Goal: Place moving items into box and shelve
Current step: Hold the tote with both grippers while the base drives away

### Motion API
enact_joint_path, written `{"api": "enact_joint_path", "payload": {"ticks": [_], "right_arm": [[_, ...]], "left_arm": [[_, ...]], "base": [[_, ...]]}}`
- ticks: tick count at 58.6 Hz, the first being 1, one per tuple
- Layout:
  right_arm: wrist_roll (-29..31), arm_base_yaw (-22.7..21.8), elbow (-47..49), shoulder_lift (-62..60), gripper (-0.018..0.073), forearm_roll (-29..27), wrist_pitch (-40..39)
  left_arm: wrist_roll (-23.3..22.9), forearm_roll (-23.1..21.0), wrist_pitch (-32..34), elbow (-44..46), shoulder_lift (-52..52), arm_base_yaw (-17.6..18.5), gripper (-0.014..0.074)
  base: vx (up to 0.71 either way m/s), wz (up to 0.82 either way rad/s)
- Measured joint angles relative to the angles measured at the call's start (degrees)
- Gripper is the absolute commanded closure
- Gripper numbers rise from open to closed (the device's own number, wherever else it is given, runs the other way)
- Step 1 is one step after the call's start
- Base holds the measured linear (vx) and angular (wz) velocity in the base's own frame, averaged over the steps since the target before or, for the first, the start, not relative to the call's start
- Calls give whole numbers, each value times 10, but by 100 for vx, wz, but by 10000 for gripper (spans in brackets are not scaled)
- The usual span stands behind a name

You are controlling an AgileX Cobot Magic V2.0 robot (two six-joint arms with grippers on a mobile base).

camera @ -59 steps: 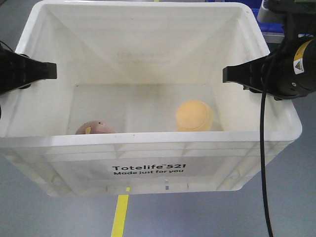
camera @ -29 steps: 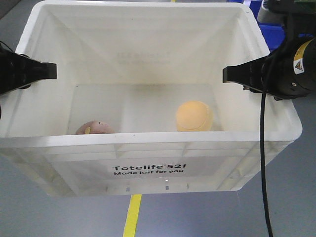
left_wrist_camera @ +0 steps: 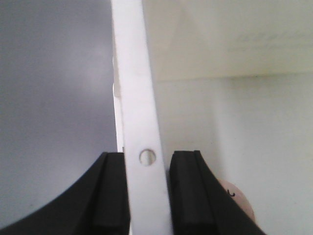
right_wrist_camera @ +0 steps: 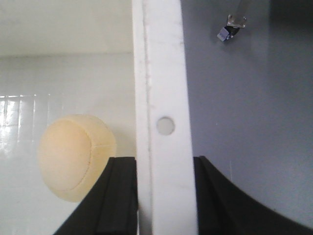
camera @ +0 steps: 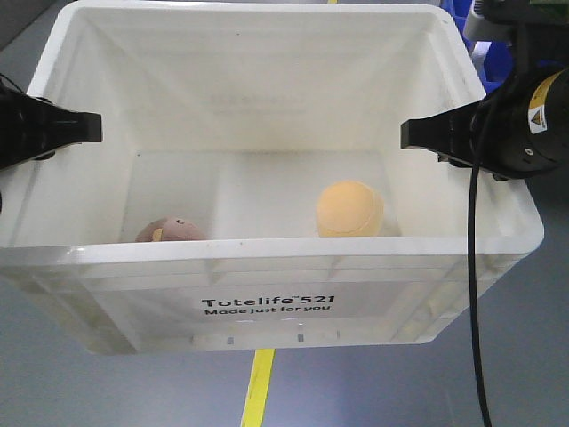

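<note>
Left hand (left_wrist_camera: 148,166) clenched on the left wall of the white box (camera: 284,267); right hand (right_wrist_camera: 166,166) clenched on its right wall. Inside, on the bottom: yellow-orange fruit (camera: 349,209) right of centre; pinkish-brown fruit (camera: 171,231) at near left, partly hidden by the front rim. The two lie well apart.

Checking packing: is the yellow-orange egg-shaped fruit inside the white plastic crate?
In: the yellow-orange egg-shaped fruit rests on the floor of the white plastic crate.
</note>
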State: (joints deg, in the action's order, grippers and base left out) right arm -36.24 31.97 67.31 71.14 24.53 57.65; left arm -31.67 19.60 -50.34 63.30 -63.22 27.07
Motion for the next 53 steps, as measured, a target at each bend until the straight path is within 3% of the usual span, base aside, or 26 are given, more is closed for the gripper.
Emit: {"api": "enact_joint_path", "payload": {"ticks": [53], "right_arm": [[0,0,0,0,499,0,0]], "left_arm": [[0,-1,0,0,0,0,449]], "base": [[44,4]]}}
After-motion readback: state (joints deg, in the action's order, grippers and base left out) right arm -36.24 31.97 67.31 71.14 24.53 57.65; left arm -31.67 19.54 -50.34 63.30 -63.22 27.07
